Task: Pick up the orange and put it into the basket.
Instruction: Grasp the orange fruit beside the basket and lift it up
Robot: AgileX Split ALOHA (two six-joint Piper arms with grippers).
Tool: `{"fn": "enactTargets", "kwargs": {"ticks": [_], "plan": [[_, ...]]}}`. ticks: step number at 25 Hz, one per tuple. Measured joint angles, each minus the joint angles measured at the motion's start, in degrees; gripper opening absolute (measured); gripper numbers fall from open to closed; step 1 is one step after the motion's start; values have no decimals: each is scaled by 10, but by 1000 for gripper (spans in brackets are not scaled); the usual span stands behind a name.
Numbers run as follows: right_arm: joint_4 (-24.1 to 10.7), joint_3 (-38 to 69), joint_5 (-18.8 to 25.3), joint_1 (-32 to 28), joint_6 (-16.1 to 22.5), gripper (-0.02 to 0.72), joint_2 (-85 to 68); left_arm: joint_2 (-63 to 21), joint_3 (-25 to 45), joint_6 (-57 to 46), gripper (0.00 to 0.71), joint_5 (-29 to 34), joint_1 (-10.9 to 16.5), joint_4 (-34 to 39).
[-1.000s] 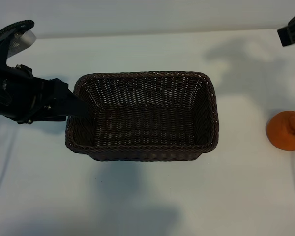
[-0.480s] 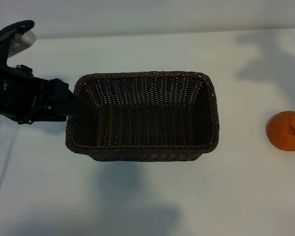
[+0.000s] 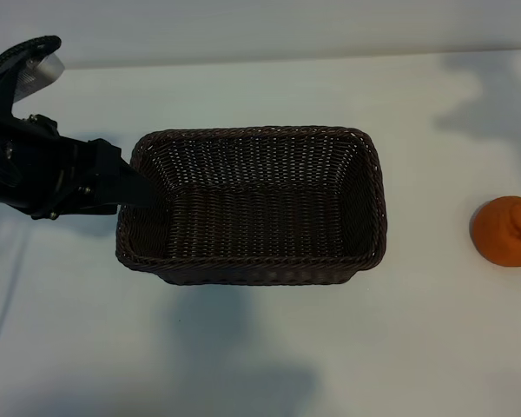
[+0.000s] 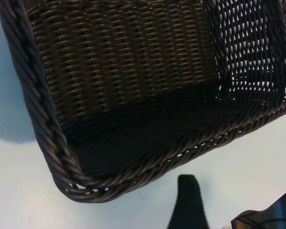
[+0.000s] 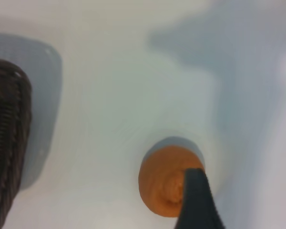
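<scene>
Both grippers stand with their fingers apart and hold nothing. Largest of the tools in sight, the left gripper (image 3: 135, 187) sits at the exterior view's left, its black arm filling that edge of the picture, and its fingertip reaches over the short left end of the basket (image 3: 252, 265) at the rim. In the left wrist view one dark finger (image 4: 188, 205) shows outside the wicker, just beside the braided rim, with bare table between it and the basket's wall.

White table (image 3: 260, 347) carries everything and takes up most of the exterior and right wrist pictures. On it, the dark brown woven basket lies in the middle with its long sides across the exterior view; nothing lies inside it, and its sloping openwork sides and woven floor are plainly seen from the left wrist camera (image 4: 133, 95).

Out of the exterior view altogether, the right gripper (image 5: 248, 205) shows only in its own wrist view, where one dark finger (image 5: 195, 200) stands in front of the fruit and a sliver of the other shows at the picture's edge.

Smallest, the orange (image 3: 504, 230) rests on the table at the exterior view's right edge, well apart from the basket, its puckered bump turned upward. Seen from the right wrist camera, the orange (image 5: 162, 183) lies below the gripper, and one corner of the basket (image 5: 7, 143) shows off to the side.
</scene>
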Motion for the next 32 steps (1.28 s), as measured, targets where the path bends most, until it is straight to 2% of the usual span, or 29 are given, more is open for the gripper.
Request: {"fn": "enactTargets", "kwargs": {"ticks": [17,32], "plan": [[-4,0,44,-15,-16,461,112,0,0,11,570,0,0,-1],[-9,0,59,-19,-14,437,155,0,0,14,570,0,0,-1]]}}
